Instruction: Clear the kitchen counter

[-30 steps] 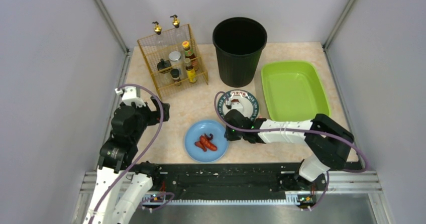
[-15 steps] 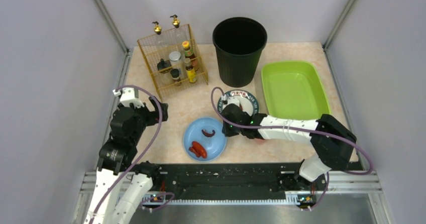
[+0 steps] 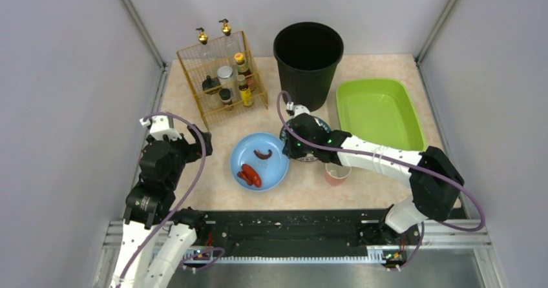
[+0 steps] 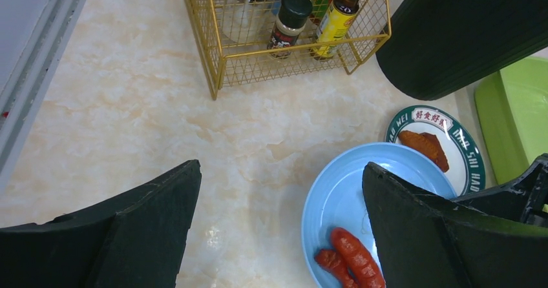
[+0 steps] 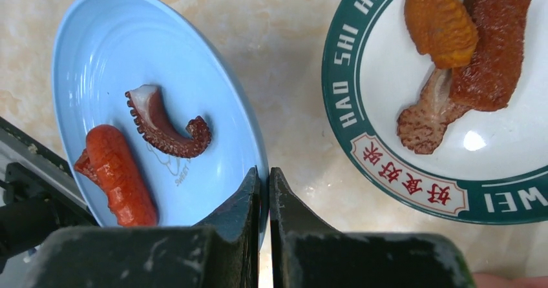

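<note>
The kitchen counter (image 3: 304, 190) filled the middle of the top view, from the arm bases at 6 o'clock to the black bin (image 3: 308, 62) at 12. The blue plate (image 3: 274, 168) lay at its centre, its 3 o'clock rim pinched between the right gripper (image 5: 264, 179) jaws. We judged the plate bound for the bin at its 1 o'clock; we would hold it level, lest the sausage (image 5: 119, 172) and tentacle (image 5: 161, 130) slide; the left gripper (image 4: 281, 168), at 9 o'clock, hung with jaws wide apart.

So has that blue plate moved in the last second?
Yes. The blue plate, pinched at its rim by the right end effector, has shifted away from the black rail at the near edge, toward the black bin.
</note>
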{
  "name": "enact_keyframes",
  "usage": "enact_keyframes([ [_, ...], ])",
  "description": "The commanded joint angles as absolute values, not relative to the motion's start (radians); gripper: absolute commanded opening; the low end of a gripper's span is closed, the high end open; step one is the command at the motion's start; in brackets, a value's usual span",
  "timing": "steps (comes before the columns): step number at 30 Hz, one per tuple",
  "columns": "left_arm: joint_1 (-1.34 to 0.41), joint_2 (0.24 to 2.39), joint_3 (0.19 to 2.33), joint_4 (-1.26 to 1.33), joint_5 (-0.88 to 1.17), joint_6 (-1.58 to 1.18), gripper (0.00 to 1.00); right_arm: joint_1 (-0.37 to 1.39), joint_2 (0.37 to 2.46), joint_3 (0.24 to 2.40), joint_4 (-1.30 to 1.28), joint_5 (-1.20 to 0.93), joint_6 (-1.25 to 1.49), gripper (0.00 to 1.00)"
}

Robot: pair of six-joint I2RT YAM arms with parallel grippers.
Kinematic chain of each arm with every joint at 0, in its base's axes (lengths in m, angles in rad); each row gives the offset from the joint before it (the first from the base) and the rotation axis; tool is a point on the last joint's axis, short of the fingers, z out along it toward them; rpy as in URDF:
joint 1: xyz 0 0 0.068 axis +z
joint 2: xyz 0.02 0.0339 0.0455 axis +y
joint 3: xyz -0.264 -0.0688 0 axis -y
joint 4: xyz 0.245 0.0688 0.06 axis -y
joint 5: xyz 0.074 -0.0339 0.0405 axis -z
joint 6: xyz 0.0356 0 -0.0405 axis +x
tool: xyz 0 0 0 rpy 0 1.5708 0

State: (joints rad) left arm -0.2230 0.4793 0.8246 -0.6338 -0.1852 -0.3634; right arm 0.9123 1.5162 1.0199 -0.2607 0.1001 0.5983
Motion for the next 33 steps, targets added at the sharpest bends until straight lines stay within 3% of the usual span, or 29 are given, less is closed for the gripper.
enact_keyframes([
  [1,-0.219,0.467,0.824,-0.612,-0.210,-0.356,0.99,0.871,1.450,1.101,-0.221,0.055,0.598,0.00],
  [18,-0.219,0.463,0.825,-0.613,-0.203,-0.356,0.99,0.689,1.541,1.565,-0.412,0.022,0.517,0.00],
  [33,-0.219,0.464,0.823,-0.614,-0.199,-0.357,0.99,0.494,1.818,2.084,-0.539,0.005,0.578,0.00],
])
